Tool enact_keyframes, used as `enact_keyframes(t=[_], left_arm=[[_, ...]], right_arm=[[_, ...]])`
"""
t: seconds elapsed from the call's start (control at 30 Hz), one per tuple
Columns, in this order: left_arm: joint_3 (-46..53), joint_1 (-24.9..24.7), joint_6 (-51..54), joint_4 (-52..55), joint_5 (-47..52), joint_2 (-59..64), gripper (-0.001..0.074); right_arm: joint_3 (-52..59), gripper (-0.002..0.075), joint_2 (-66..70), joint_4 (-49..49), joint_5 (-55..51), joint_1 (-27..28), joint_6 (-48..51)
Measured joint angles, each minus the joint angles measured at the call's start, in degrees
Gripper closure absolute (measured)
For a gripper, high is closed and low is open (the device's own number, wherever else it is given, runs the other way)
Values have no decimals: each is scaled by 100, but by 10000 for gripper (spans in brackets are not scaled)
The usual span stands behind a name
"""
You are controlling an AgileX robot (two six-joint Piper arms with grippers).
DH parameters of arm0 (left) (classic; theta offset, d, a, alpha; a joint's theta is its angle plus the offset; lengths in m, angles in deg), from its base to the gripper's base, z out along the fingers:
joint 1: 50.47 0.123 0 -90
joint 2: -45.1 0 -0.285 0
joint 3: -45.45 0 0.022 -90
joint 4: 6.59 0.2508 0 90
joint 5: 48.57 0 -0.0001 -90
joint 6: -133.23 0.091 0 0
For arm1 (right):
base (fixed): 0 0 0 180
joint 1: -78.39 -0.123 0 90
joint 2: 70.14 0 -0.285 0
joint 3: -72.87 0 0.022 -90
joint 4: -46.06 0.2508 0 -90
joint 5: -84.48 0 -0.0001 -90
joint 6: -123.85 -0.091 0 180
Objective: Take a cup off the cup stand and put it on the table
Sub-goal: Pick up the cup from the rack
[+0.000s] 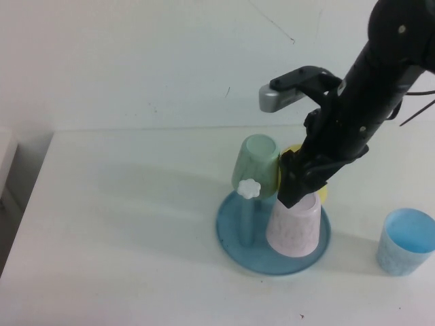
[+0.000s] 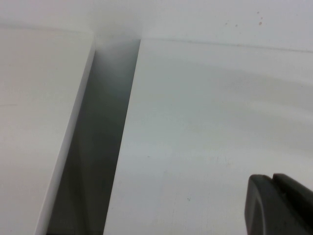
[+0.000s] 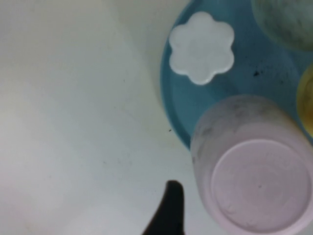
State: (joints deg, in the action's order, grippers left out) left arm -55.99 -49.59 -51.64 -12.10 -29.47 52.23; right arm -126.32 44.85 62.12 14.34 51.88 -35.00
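Observation:
The pale pink cup [image 1: 293,227] stands upside down on the round blue cup stand [image 1: 234,239], over one of its pegs. My right gripper [image 1: 293,194] is right above the cup's upturned bottom and is open. In the right wrist view the cup [image 3: 259,188] fills the space beside one dark fingertip [image 3: 169,208], with a small gap between them; the other finger is out of view. A bare peg with a white flower knob [image 1: 250,188] stands next to the cup and also shows in the right wrist view [image 3: 201,47]. My left gripper [image 2: 272,185] is shut over the white table [image 1: 122,224].
A mint-green tumbler [image 1: 257,161] and a yellow tumbler [image 1: 292,149] hang on the stand behind the pink cup. A light blue tumbler [image 1: 406,241] stands upright on the table at the right. A dark gap [image 2: 93,147] runs along the table's left edge.

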Motion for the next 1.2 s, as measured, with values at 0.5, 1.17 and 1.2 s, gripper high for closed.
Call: enact_keyframes(t=[0.5, 1.17, 1.2], left_arm=[[0, 0, 0, 0, 0, 0, 737], [0, 0, 12, 0, 0, 0, 737], [0, 0, 12, 0, 0, 0, 737]], right_arm=[[-294, 34, 455, -658, 0, -398, -288], [-303, 34, 618, -1032, 0, -548, -634], [-303, 34, 618, -1045, 0, -548, -634]])
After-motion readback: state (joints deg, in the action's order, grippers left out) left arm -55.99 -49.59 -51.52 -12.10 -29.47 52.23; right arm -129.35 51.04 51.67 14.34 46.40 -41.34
